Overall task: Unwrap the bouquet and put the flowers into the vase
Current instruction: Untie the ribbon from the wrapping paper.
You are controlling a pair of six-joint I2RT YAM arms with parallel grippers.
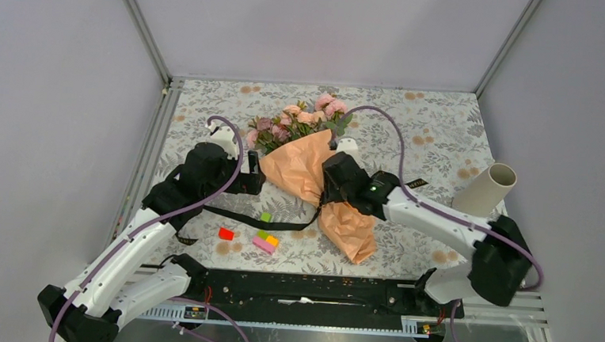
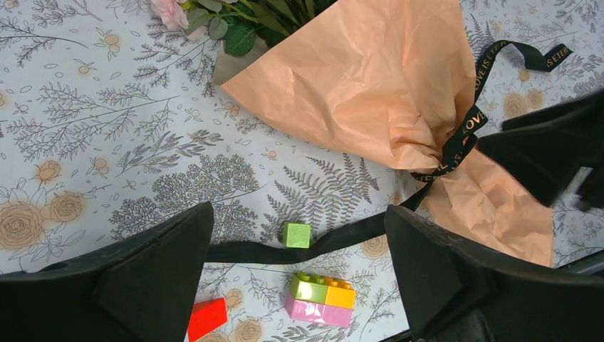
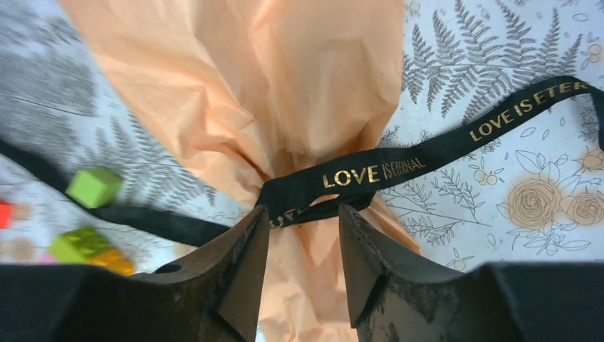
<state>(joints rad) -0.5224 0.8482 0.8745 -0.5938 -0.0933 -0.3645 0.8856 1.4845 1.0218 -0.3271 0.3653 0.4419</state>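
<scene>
Right gripper [image 3: 303, 214] sits half-spread right at the black ribbon [image 3: 370, 173], fingertips either side of the knot where the paper cinches in; nothing clamped that I can see; my read is it's lined up to tug that tie loose. Left gripper [image 2: 298, 217] hangs fully spread over the ribbon's loose tail, holding nothing, likely ready to pull or brace; bouquet [image 1: 307, 167] lies flat mid-table, wrapped, flowers [image 1: 302, 117] pointing away from the arms; vase [image 1: 489, 189] stands well apart at the right edge.
</scene>
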